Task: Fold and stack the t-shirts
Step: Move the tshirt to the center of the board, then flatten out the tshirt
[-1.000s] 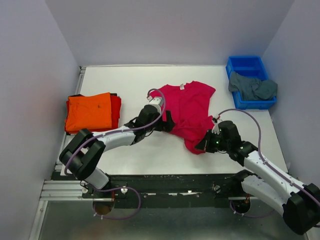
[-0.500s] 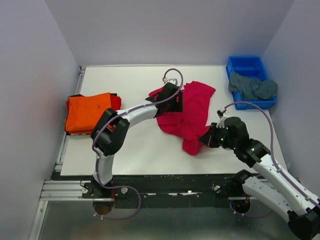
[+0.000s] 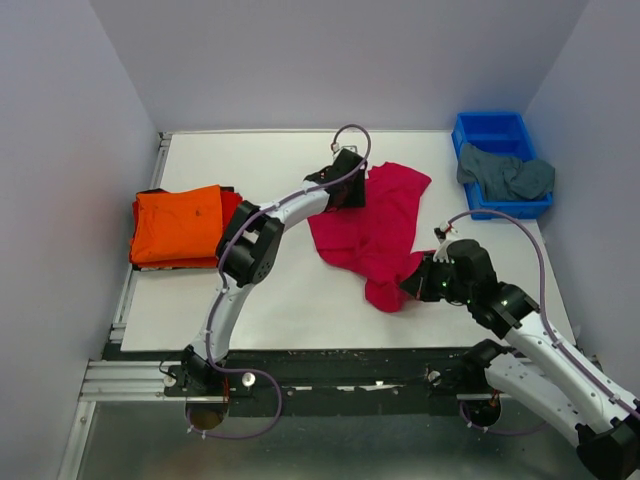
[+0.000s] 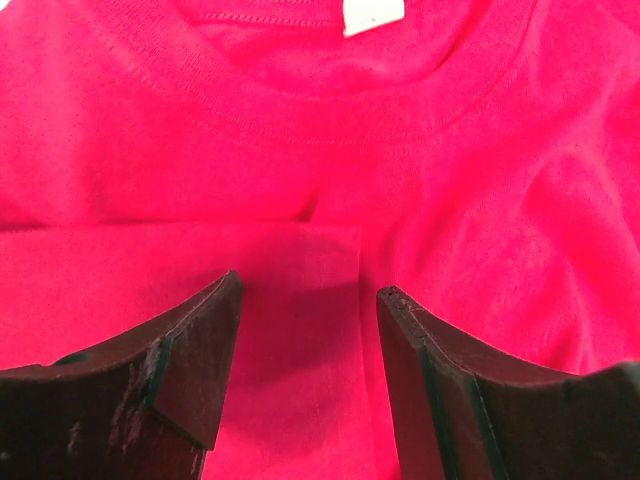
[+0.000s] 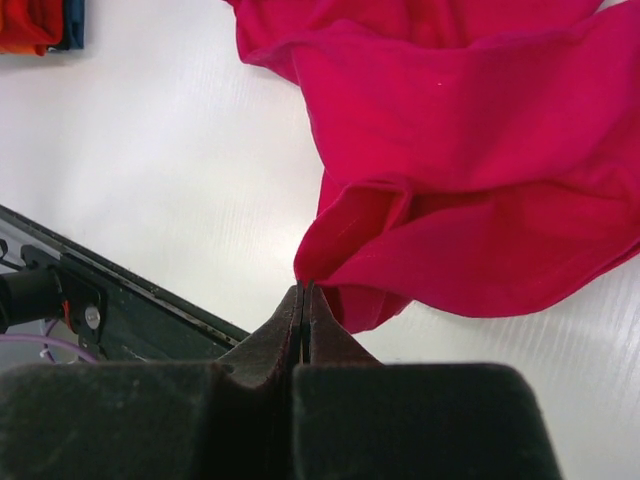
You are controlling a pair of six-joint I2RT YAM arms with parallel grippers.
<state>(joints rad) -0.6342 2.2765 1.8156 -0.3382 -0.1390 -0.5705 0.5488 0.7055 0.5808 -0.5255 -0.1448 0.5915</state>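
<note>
A crimson-pink t-shirt (image 3: 375, 225) lies crumpled mid-table, its collar and white label (image 4: 372, 14) filling the left wrist view. My left gripper (image 3: 350, 188) (image 4: 308, 288) hovers over the cloth just below the collar, jaws apart and open, with only flat fabric beneath them. My right gripper (image 3: 416, 283) (image 5: 304, 288) is shut on the shirt's near hem, which rises in a fold from the fingertips. A folded orange t-shirt (image 3: 178, 226) rests on a red one (image 3: 232, 210) at the left. A grey-teal t-shirt (image 3: 505, 175) drapes over the bin.
A blue plastic bin (image 3: 488, 132) stands at the back right corner. The dark frame rail (image 5: 110, 300) runs along the table's near edge, close to the right gripper. White walls enclose the table on three sides.
The left arm swung from the shirt's left edge out to the collar and its jaws narrowed somewhat. The shirt's left side got pushed in. The right gripper kept its hold on the hem.
</note>
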